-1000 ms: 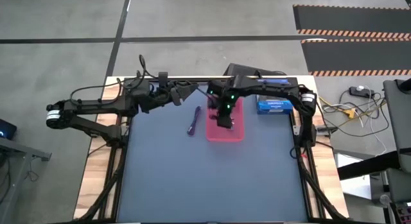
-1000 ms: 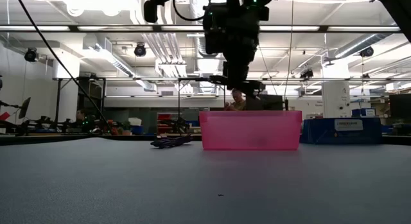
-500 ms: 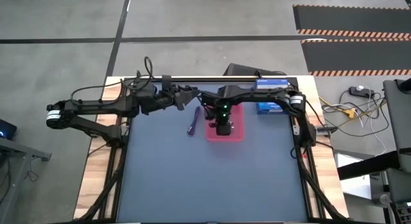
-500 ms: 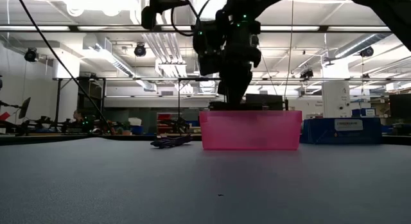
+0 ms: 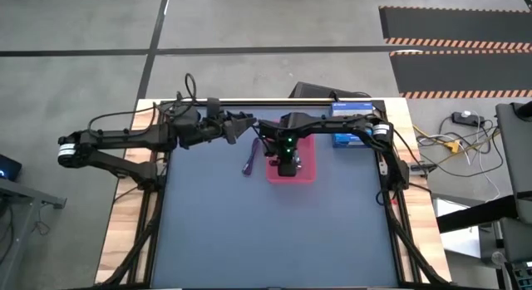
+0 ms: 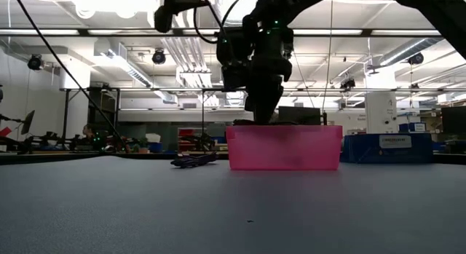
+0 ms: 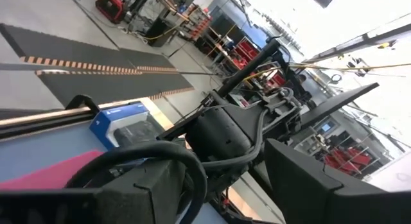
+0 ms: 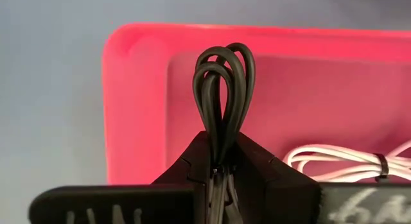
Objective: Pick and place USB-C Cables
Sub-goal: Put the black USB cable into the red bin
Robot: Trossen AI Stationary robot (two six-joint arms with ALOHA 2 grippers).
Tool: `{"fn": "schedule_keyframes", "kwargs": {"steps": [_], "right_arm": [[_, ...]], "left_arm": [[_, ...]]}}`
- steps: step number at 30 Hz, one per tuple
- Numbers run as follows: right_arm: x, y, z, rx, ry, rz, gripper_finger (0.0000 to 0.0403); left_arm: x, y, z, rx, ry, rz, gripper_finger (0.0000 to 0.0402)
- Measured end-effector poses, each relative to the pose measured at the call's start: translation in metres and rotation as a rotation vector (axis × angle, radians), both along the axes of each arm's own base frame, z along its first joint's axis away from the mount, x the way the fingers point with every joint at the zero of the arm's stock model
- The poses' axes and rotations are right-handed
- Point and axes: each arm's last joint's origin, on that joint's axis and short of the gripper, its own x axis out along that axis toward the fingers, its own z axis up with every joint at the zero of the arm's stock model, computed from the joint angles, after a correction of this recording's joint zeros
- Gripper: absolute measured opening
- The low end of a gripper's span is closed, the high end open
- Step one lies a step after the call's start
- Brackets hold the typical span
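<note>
The high view shows a dark blue-grey table [image 5: 274, 232] with pale wood along its left and right edges, set on a grey floor with dark lines. Far to the right on that floor lie black mats [image 5: 457, 41] with orange-striped edges. At the far side of the table, near the middle, sits a pink tray [image 5: 304, 174]. The right gripper [image 5: 288, 165] is right above this tray, its arm reaching in from the right. In the right wrist view its two dark fingers [image 8: 253, 169] are squeezed tight on a black cable [image 8: 223, 89] — the looped end of the bundle sticks out past the fingertips, over the tray's pink floor. A white cable [image 8: 343, 161] lies inside the tray already, coiled and held by a small dark band.

Just left of the tray, on the bare table, lies a purple cable [image 5: 251, 158] — it is not touching the tray. In the low view it shows as a small dark bundle beside the tray's left wall.

The left gripper [image 5: 247, 124] waits at the far left of the tray, held up off the table; its fingers stand part open.

A blue box [image 5: 352, 137] rests at the far right corner of the table. The low view looks into a big workshop with white pipes, ceiling lights and cluttered benches.
</note>
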Motion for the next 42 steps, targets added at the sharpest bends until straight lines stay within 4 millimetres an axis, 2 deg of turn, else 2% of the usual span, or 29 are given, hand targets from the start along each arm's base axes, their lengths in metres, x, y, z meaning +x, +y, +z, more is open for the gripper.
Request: {"fn": "schedule_keyframes", "kwargs": {"steps": [7, 9, 15, 19, 22, 31, 37, 42], "right_arm": [[0.000, 0.000, 0.001, -0.004, -0.010, 0.001, 0.0030], [-0.003, 0.001, -0.006, 0.000, 0.040, 0.003, 0.0030], [-0.010, 0.003, -0.013, 0.012, 0.079, 0.002, 0.0030], [-0.015, 0.004, -0.029, 0.012, 0.111, -0.005, 0.0030], [-0.017, 0.005, -0.033, 0.016, 0.113, -0.019, 0.0030], [-0.014, 0.004, -0.039, 0.009, 0.068, -0.031, 0.0032], [-0.013, 0.004, -0.040, 0.006, 0.057, -0.033, 0.0072], [-0.013, 0.004, -0.040, 0.007, 0.060, -0.041, 0.0079]], "left_arm": [[-0.032, -0.005, 0.017, 0.022, -0.025, 0.009, 0.0195], [-0.047, -0.007, 0.031, 0.035, -0.097, 0.020, 0.0195], [-0.083, -0.013, 0.038, 0.047, -0.093, 0.018, 0.0195], [-0.103, -0.015, 0.044, 0.090, -0.122, 0.080, 0.0195], [-0.117, -0.016, 0.051, 0.106, -0.169, 0.136, 0.0195], [-0.117, -0.013, 0.051, 0.111, -0.163, 0.236, 0.0195], [-0.109, -0.012, 0.048, 0.109, -0.135, 0.237, 0.0195], [-0.101, -0.010, 0.044, 0.105, -0.107, 0.236, 0.0195]]}}
